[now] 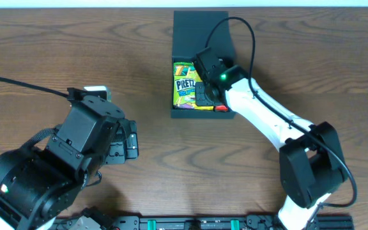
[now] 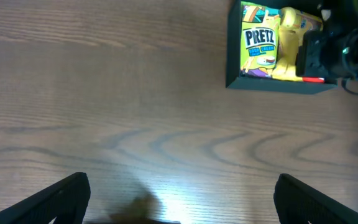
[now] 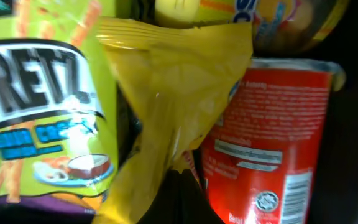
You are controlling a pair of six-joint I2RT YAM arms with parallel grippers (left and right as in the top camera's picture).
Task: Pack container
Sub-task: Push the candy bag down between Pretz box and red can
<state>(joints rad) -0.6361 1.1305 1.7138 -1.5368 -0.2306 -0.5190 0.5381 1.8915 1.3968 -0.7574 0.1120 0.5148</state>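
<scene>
The black container [image 1: 200, 22] lies open at the table's far middle, its lid folded back; it also shows in the left wrist view [image 2: 278, 86]. Inside lie a green Pretz packet [image 1: 184, 86] [image 2: 258, 43] [image 3: 36, 118], a yellow snack packet [image 3: 166, 99] [image 2: 289, 46] and a red can [image 3: 269, 137] [image 1: 221, 108]. My right gripper [image 1: 206, 96] [image 3: 185, 193] is down inside the container, its dark fingers together on the lower edge of the yellow packet, between the Pretz packet and the can. My left gripper [image 2: 179, 199] [image 1: 130, 142] is open and empty over bare table, left of the container.
A yellow can with blue print [image 3: 247, 18] lies at the container's far end. The right arm's cable arcs over the lid [image 1: 248, 32]. Wooden tabletop [image 2: 135, 93] stretches between the left gripper and the container. A black rail runs along the table's front edge [image 1: 203, 222].
</scene>
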